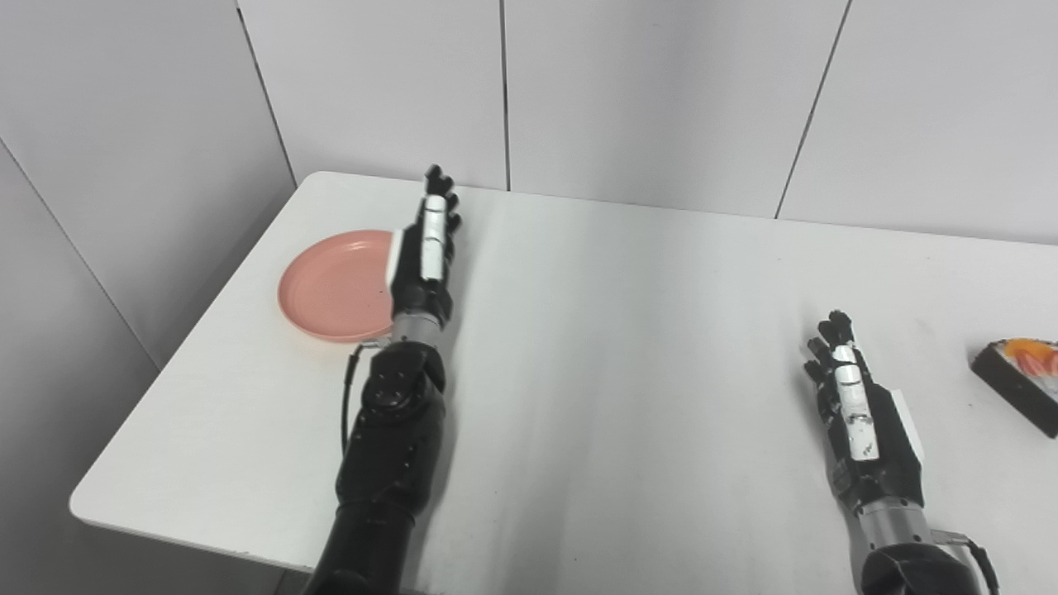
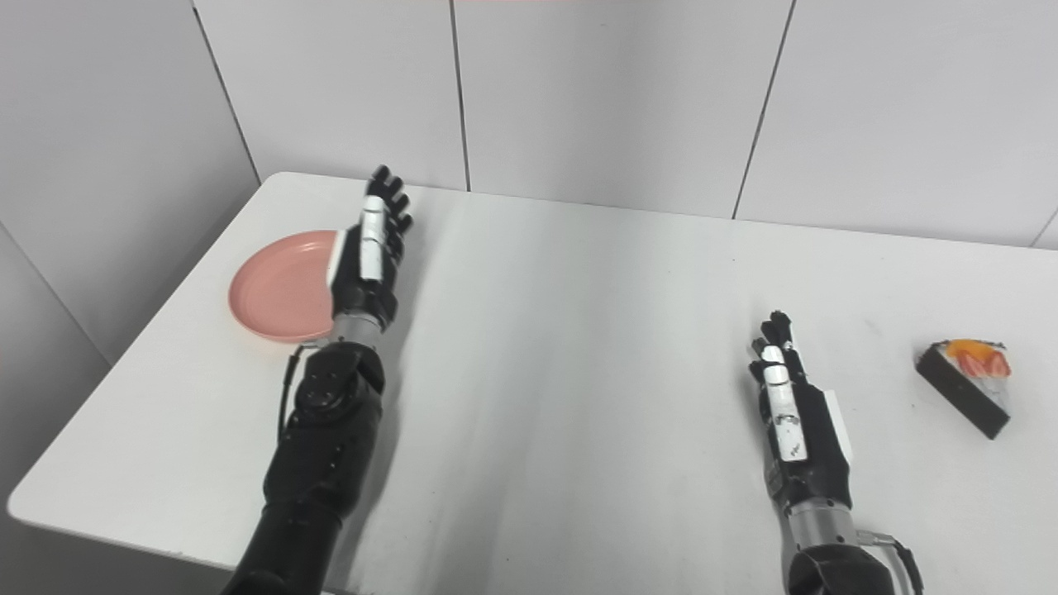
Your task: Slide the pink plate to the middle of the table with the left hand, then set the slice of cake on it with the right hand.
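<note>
I'm seeing the pink plate (image 1: 331, 287) sitting flat near the far left corner of the white table (image 1: 628, 347), well away from the middle. My left hand (image 1: 426, 256) is reaching out beside the plate's right edge, overlapping that rim in both views; I cannot tell whether it is touching the plate or hovering just above it. Its fingers (image 1: 440, 192) are stretching forward, loosely spread, clamping on nothing. The left arm is running straight up from the bottom edge, wrist just past the plate's near rim.

My right hand (image 2: 793, 421) is waiting low on the right side of the table, fingers extended and slightly apart, holding nothing. I cannot tell if it is resting on the surface or floating over it.

The slice of cake (image 2: 969, 382) is lying on the table near the right edge, dark sides, pale top with orange and red fruit pieces. It is sitting apart from the right hand, off to that hand's right and a bit farther back. Plate and cake are lying well apart, at opposite ends. Grey wall panels (image 2: 595, 99) are standing behind the table.
</note>
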`<state>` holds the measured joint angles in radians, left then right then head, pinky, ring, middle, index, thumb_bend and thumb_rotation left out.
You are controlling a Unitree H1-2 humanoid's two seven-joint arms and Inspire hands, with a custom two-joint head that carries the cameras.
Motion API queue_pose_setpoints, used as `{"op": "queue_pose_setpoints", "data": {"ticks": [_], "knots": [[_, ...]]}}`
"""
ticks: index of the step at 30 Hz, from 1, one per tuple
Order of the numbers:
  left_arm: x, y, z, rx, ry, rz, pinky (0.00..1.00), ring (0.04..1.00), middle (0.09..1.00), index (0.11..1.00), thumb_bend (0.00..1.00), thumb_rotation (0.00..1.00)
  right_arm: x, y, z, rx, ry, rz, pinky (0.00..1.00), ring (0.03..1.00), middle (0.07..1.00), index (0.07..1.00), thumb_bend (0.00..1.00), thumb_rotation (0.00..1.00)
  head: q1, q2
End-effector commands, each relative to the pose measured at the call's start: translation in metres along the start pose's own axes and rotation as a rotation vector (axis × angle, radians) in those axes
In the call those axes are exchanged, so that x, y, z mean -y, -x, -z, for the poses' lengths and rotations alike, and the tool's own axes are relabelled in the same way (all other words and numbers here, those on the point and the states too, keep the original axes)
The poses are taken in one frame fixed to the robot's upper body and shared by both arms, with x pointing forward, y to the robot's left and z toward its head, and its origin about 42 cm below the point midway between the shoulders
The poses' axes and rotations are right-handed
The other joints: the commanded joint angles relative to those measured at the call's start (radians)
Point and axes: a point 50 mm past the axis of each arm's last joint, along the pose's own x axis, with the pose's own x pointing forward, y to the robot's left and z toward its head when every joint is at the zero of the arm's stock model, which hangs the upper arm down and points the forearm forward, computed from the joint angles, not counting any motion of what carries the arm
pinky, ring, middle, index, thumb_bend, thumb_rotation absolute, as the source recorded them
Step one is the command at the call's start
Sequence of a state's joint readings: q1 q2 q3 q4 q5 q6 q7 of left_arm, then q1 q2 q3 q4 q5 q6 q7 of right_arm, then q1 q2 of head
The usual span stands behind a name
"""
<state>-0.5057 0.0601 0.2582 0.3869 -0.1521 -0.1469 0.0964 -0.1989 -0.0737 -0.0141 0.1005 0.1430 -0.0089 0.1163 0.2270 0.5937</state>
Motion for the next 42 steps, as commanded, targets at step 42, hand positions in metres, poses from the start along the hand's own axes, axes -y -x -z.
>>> {"op": "queue_pose_setpoints", "data": {"ticks": [42], "knots": [[-0.181,-0.053,-0.05,0.146,-0.151,-0.449,0.7,0.701,0.711,0.715,0.71,1.0,0.002,-0.009,-0.006,0.086,-0.036,-0.025,1.0,1.0,1.0,1.0,0.62,0.93,0.022,-0.01]]}}
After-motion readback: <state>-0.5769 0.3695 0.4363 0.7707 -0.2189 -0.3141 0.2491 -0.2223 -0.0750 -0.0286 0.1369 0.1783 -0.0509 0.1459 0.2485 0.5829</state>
